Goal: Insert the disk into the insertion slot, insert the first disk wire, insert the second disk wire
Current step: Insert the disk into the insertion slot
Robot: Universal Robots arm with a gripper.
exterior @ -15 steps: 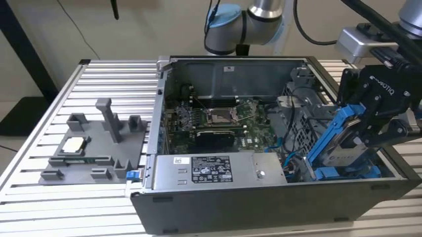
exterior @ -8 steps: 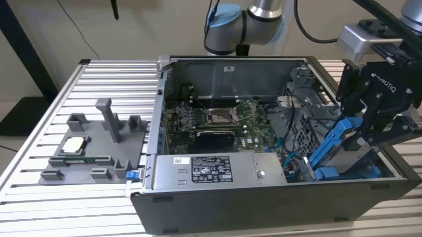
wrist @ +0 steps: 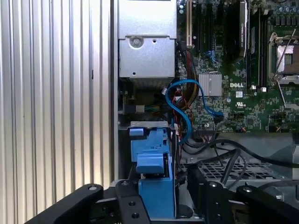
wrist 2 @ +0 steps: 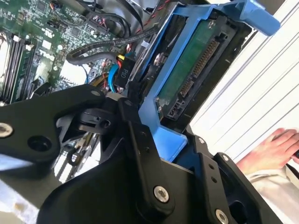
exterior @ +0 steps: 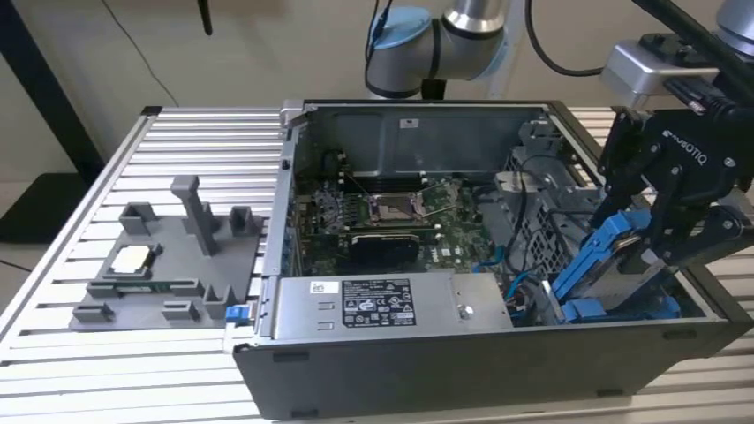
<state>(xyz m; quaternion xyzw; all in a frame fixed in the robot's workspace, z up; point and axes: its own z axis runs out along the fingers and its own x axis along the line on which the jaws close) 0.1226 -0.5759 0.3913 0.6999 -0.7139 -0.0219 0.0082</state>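
The disk (exterior: 603,258) sits in its bright blue carrier and stands tilted at the case's end at the exterior view's right. My black gripper (exterior: 651,240) is part open around it, one finger on each side. The second wrist view shows the disk's green circuit board and connectors (wrist 2: 196,60), with the gripper (wrist 2: 170,144) part open around the blue frame. In the first wrist view the gripper (wrist: 161,201) is part open around the carrier (wrist: 156,186) at the insertion slot (wrist: 148,140) with its blue fittings. A blue cable (wrist: 180,109) loops beside the slot, and black wires (wrist: 229,156) run near it.
The grey power-supply box (exterior: 389,302) lies along the case's near wall, with the green motherboard (exterior: 389,212) behind it. A perforated metal cage (wrist: 229,171) sits next to the slot. A grey fixture (exterior: 165,256) stands on the slatted table (exterior: 71,353). A person's hand (wrist 2: 275,149) rests outside the case.
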